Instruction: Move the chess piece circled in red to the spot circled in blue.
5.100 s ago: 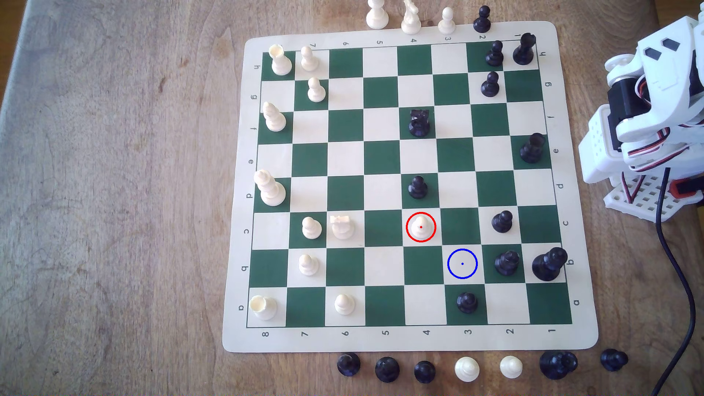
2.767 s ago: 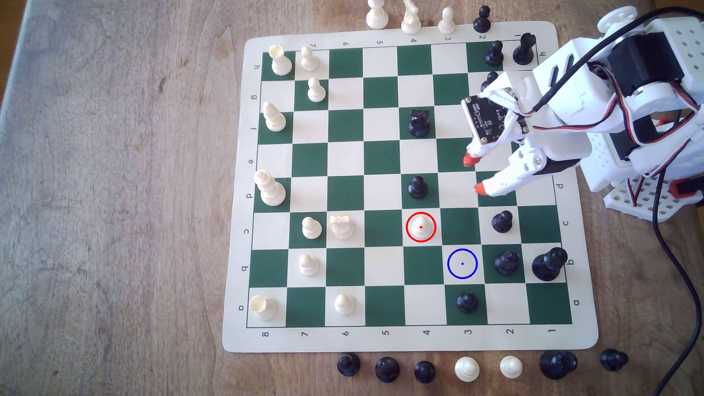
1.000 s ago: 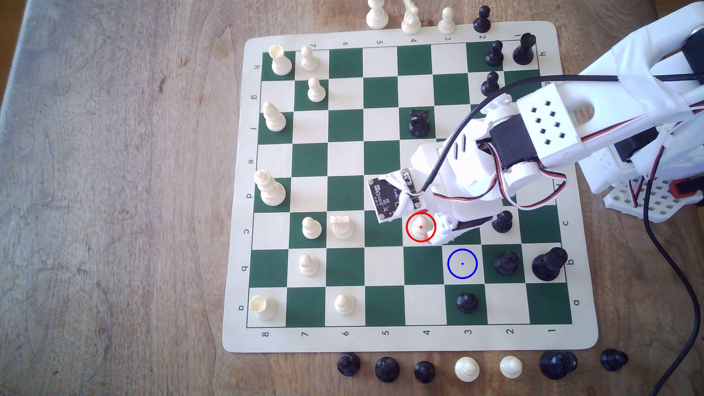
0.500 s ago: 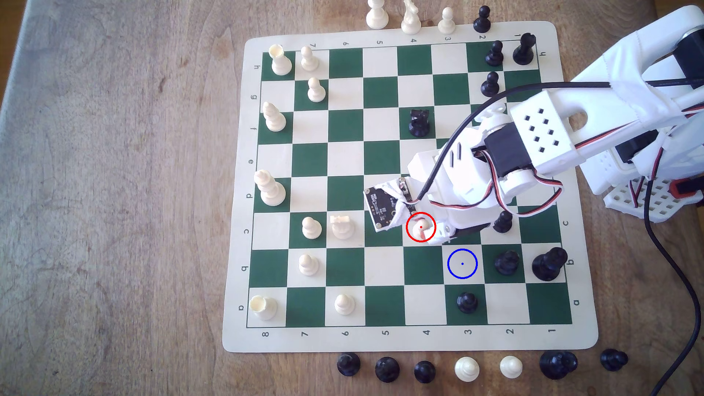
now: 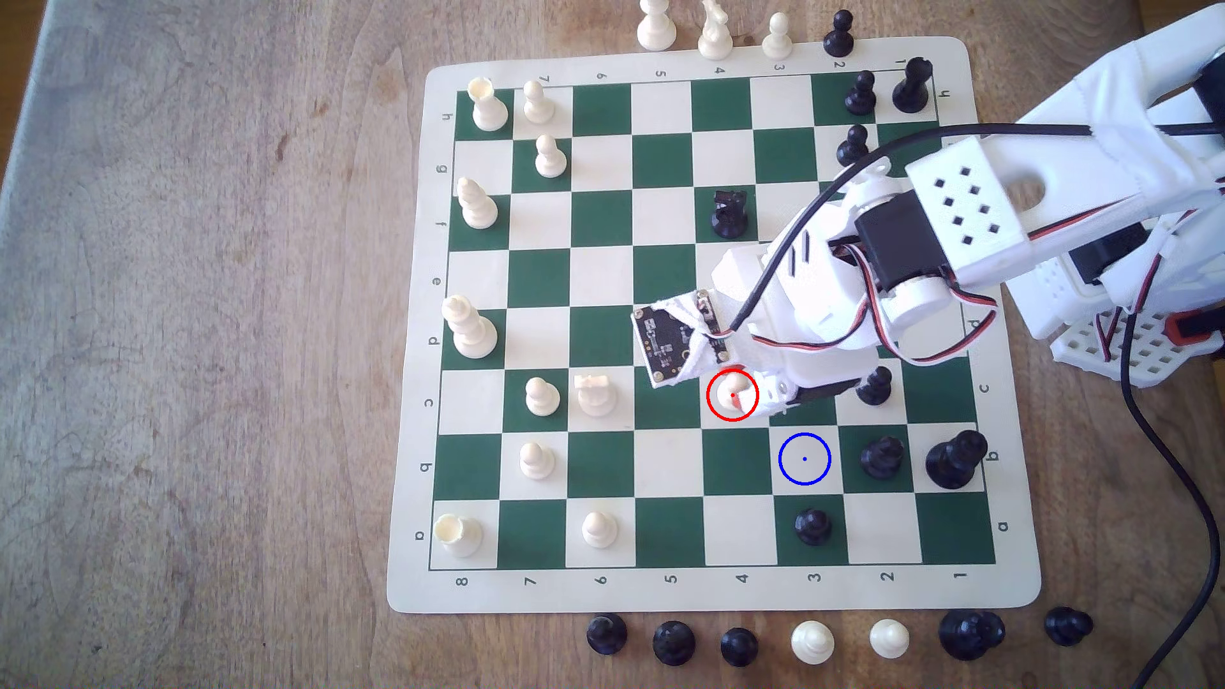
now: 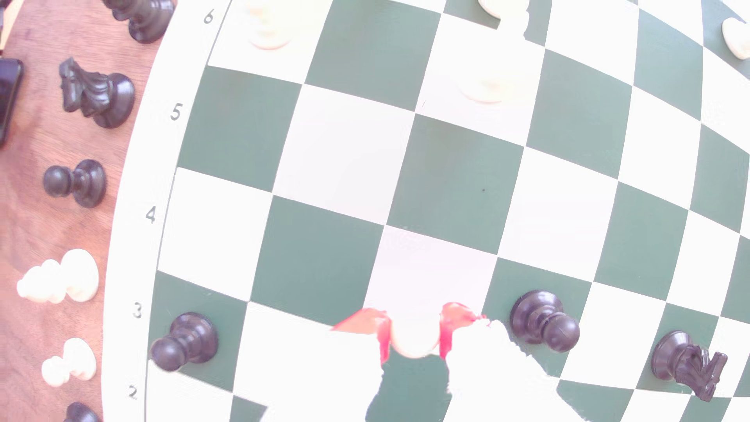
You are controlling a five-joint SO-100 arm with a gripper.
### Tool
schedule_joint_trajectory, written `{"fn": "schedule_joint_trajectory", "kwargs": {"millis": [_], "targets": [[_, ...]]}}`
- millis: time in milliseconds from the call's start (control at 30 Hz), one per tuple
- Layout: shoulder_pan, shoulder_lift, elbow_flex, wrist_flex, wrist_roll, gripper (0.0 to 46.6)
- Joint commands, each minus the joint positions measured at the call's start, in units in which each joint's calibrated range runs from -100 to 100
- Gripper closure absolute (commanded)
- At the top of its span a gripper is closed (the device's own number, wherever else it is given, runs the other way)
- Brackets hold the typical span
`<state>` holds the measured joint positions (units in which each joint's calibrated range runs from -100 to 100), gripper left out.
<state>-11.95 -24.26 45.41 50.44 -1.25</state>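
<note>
Nearest the wrist camera, your white printed gripper [image 6: 414,336] with its red-tipped fingers [image 6: 448,324] stands narrowed around the small cream-white plastic pawn [image 6: 414,343], a red tip hard against each side of the round head; it looks like a firm pinch, though the glare hides the contact line. In the exterior view the pawn [image 5: 732,391] sits inside the thin red ring, right of centre in the frame, on its cream square. The relation that matters: the cream square with the thin blue ring and dot [image 5: 804,458] lies one square diagonally away, below and to the right of the pawn in that frame, bare. Farther out, a black plastic pawn [image 5: 874,386] stands just beyond the gripper body, and another black pawn [image 5: 881,457] sits beside the blue-ringed square, so I judge you need a clean lift before the short diagonal carry.
</note>
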Motion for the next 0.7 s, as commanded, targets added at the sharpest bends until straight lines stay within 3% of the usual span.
{"fn": "schedule_joint_trajectory", "kwargs": {"millis": [0,200,667], "targets": [[-3.42,-9.19,-3.89,4.52,-0.78,46.4],[-10.38,-11.40,5.36,0.83,-2.34,46.4],[-11.48,-4.86,10.98,-6.05,-2.54,46.4]]}}
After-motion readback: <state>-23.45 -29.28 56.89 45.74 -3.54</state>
